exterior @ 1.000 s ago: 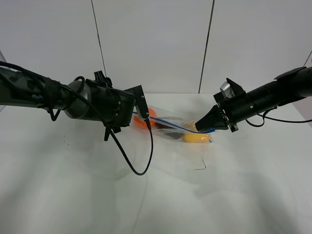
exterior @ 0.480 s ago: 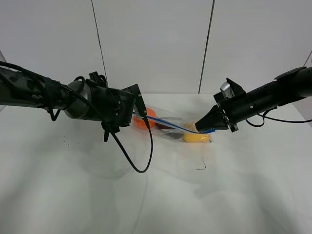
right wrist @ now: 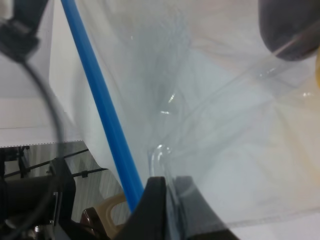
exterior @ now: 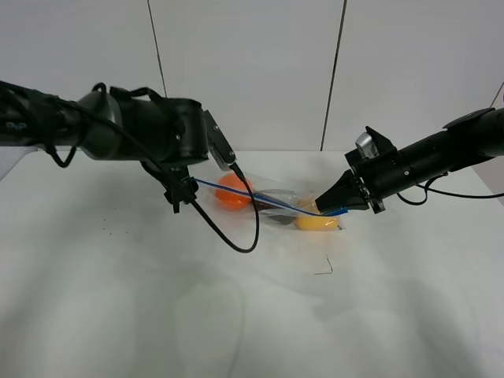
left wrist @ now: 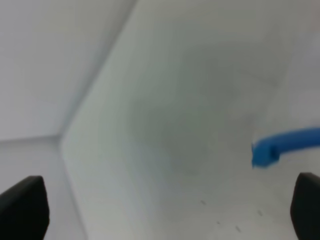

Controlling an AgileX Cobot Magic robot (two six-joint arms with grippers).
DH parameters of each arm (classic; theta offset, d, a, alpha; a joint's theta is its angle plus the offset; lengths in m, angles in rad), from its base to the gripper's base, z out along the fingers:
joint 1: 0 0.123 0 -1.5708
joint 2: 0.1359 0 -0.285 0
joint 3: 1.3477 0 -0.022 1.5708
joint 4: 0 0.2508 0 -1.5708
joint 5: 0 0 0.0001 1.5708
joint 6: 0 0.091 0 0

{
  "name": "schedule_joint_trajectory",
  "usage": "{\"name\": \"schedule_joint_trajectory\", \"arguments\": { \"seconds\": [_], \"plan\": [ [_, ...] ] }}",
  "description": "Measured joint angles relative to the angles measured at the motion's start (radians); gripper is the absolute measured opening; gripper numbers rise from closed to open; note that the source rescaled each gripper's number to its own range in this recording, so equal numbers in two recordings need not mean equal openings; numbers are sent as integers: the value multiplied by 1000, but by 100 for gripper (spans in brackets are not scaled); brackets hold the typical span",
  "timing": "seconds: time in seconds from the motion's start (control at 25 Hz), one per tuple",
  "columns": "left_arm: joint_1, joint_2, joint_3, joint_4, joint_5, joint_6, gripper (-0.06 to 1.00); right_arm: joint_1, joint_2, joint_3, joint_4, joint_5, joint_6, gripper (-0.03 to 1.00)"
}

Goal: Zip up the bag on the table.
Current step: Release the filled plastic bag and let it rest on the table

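From up high I face the whole table (exterior: 157,315) — left wrist looks across it, right wrist sits tight on the bag (right wrist: 210,100); all share the blue strip (exterior: 236,194).

You have a plain white table (exterior: 157,307) with a few tiny dark specks and a small black mark (exterior: 324,268). The bag (exterior: 285,197) is clear, with a thin blue zip strip (exterior: 236,194) along one edge. Through it you see an orange fruit (exterior: 231,193), a dark purple fruit (exterior: 271,213) and a yellow fruit (exterior: 317,224). Your left arm (exterior: 134,130), right arm (exterior: 429,157) and the looping cable (exterior: 236,244) are black. The wall (exterior: 244,71) is pale grey with dark seams.
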Motion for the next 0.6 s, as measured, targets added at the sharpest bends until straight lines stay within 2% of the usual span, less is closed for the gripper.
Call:
{"name": "schedule_joint_trajectory", "arguments": {
  "seconds": [0.16, 0.32, 0.44, 0.6],
  "plan": [
    [94, -56, -25, -190, -2, 73, 100, 0, 0, 0, 0, 0, 0, 0],
    [212, -119, -29, -313, 9, 94, 100, 0, 0, 0, 0, 0, 0, 0],
    [306, -155, -30, -408, 42, 157, 100, 0, 0, 0, 0, 0, 0, 0],
    [447, -182, -30, -574, 98, 248, 100, 0, 0, 0, 0, 0, -2, 0]
  ]
}}
